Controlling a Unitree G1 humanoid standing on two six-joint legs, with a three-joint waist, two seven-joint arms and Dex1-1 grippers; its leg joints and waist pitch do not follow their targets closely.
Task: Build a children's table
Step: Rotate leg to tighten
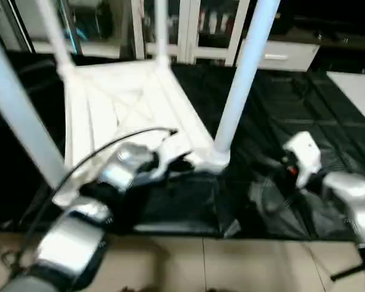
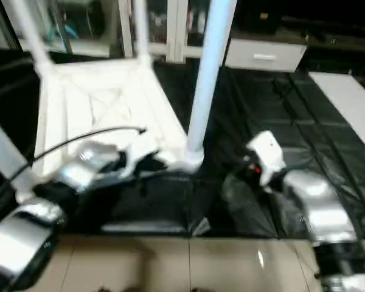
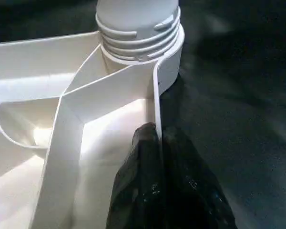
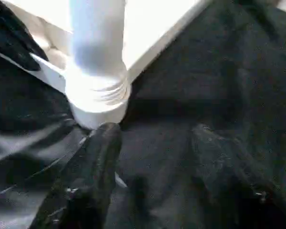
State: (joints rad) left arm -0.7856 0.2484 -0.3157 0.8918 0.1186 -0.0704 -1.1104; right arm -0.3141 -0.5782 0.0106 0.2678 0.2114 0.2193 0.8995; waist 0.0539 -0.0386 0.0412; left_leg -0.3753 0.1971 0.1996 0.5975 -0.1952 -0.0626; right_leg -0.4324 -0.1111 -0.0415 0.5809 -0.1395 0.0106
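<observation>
The children's table lies upside down on a black sheet [image 1: 280, 109]. Its white ribbed tabletop [image 1: 128, 103] has several white legs standing up from the corner sockets. The near right leg [image 1: 240, 79] rises from its socket [image 3: 169, 57], with the thread [image 3: 133, 40] showing above the rim. My left gripper [image 3: 157, 131] is shut on the tabletop's side wall just beside that socket, and it also appears in the head views [image 1: 182, 163]. To the right of that corner, my right gripper [image 4: 152, 133] is open and low over the sheet. One fingertip [image 4: 105, 136] is close to the socket base, and nothing is between the fingers.
A white cabinet with glass doors [image 1: 194, 30] and a white drawer unit [image 1: 286, 55] stand behind the sheet. A white panel [image 1: 359, 91] lies at the far right. Beige floor tiles [image 1: 231, 267] run along the front. A black cable [image 1: 109, 143] arcs over my left wrist.
</observation>
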